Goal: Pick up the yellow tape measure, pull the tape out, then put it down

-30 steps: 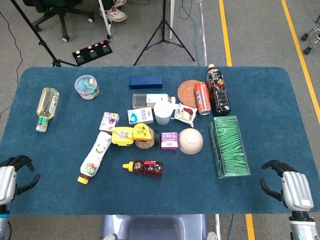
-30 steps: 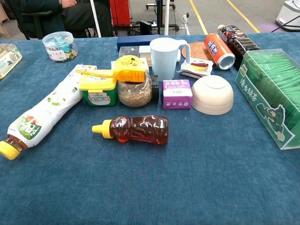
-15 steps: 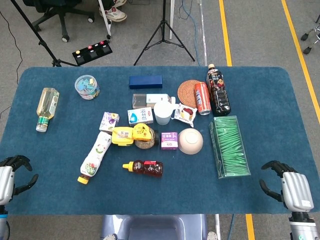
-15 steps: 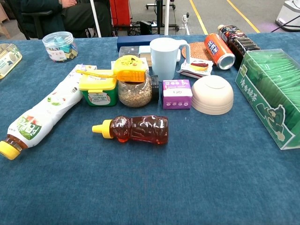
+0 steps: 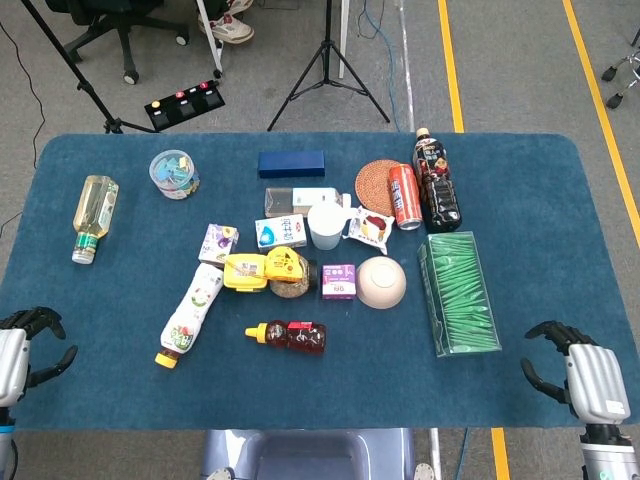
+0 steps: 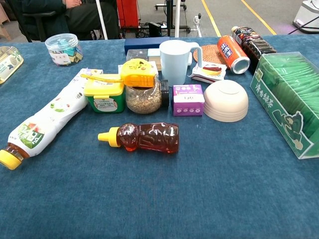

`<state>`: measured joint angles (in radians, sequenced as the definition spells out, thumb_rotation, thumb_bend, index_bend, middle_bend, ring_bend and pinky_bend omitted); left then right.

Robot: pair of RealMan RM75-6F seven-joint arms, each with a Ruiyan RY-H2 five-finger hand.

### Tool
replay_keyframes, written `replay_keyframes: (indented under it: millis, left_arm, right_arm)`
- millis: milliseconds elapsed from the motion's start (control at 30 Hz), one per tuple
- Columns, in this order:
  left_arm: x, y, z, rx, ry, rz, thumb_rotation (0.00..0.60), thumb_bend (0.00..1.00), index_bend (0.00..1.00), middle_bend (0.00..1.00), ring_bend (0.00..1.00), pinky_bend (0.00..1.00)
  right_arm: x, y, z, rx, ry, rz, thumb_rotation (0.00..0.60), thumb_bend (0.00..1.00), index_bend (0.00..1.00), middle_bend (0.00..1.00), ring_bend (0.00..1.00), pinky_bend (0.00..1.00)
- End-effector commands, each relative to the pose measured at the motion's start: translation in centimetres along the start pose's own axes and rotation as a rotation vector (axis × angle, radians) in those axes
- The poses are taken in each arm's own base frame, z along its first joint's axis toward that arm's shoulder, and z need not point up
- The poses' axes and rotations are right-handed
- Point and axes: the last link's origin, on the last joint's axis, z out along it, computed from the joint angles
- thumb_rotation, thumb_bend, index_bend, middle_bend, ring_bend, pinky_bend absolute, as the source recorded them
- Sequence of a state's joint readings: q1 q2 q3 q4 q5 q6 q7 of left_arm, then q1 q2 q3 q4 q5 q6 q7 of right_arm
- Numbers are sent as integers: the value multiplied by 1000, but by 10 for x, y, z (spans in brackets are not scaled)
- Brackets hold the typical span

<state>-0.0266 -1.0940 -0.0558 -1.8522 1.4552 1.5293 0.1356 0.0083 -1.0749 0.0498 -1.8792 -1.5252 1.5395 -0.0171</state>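
The yellow tape measure (image 5: pixel 285 264) lies in the middle of the blue table, on top of a jar of seeds (image 6: pixel 143 97) that lies on its side. In the chest view the tape measure (image 6: pixel 138 72) shows behind the jar, with its tape partly pulled out. My left hand (image 5: pixel 22 349) hangs at the near left corner of the table, fingers apart and holding nothing. My right hand (image 5: pixel 574 372) is at the near right corner, also empty with fingers spread. Both hands are far from the tape measure. Neither hand shows in the chest view.
Close around the tape measure are a yellow-lidded tub (image 6: pixel 103 94), a pale blue mug (image 6: pixel 176 60), a purple box (image 6: pixel 188 99) and an upturned bowl (image 6: pixel 226 100). A honey bottle (image 6: pixel 142 137) lies in front. A green tea box (image 5: pixel 458 291) is at the right.
My left hand has hardly moved. The right hand and all the objects stay put.
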Motion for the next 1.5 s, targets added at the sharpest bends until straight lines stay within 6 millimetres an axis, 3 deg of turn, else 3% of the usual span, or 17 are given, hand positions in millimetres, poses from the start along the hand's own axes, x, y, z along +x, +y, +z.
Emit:
replay_keyframes:
  millis: [33,167,267,533,700,867,933,1033,1500]
  left_arm:
    - [4,2,6,-19,-8,14,600,237,539,401,328,377]
    - [8,5,18,-42,-44,63,600,237,424,392,311,377]
    - [9,10,28,-64,-77,101,600,237,321,319,236,366]
    - [13,38,67,-172,-191,173,600,237,185,188,138,297]
    - [16,62,90,-260,-239,216,600,237,175,164,120,286]
    - [15,100,118,-386,-268,283,600,237,172,159,118,279]
    - [15,110,124,-412,-275,305,600,237,129,135,101,272]
    - [13,121,129,-434,-291,327,600,236,40,77,55,256]
    - [2,166,155,-517,-348,354,600,236,58,50,17,214]
  right_arm:
    - [0,0,0,1,-1,0,600,328,411,391,397,443]
    - [-1,1,1,-2,-6,-1,600,328,411,391,397,443]
    - [-1,2,2,-4,-11,-5,600,329,411,391,397,443]
    - [-1,1,4,-5,-18,-5,600,329,411,391,396,443]
    - [-2,1,4,-1,-23,-1,600,329,411,391,397,443]
    - [-1,2,2,1,-19,-4,600,328,411,391,397,443]
    - [0,2,1,-1,-16,-6,600,328,411,391,397,443]
    - [1,3,1,-1,-14,-6,600,329,411,391,397,442]
    - [2,3,1,0,-12,-6,600,327,411,391,397,443]
